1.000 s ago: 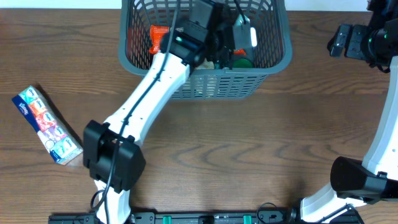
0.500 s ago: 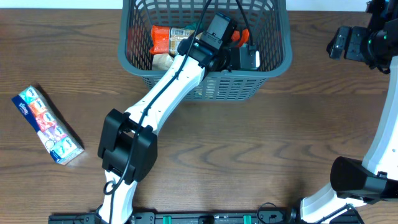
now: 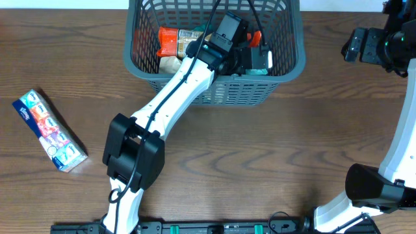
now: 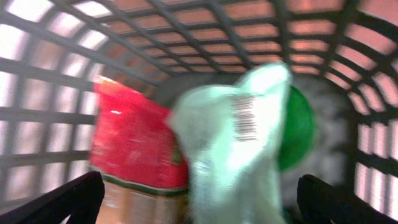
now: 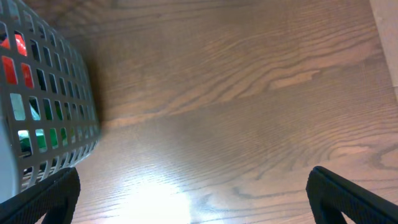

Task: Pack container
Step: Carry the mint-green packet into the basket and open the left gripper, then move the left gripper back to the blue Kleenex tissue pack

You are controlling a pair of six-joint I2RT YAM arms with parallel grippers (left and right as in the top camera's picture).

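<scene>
Left gripper (image 4: 199, 200): spread wide inside container (image 3: 214, 90) at 12 o'clock, lattice walls close around, pale green packet (image 4: 236, 143) below. Right gripper (image 5: 193, 196): spread wide over table (image 3: 273, 149) at 2 o'clock.

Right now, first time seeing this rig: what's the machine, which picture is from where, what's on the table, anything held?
Two white robot arms work at a wooden table, each ending in a two-finger gripper. The wide picture looks straight down from above. The other two come from cameras on each wrist, with that arm's dark fingertips in the bottom corners. The left gripper reaches into the grey basket, fingers wide apart. Under it are a red packet, a blurred pale green packet with a barcode, and something round and green. The fingers don't touch the pale packet, so nothing looks held. The right gripper is open and empty over the table beside the basket. A colourful blue packet lies apart on the table's left.
</scene>
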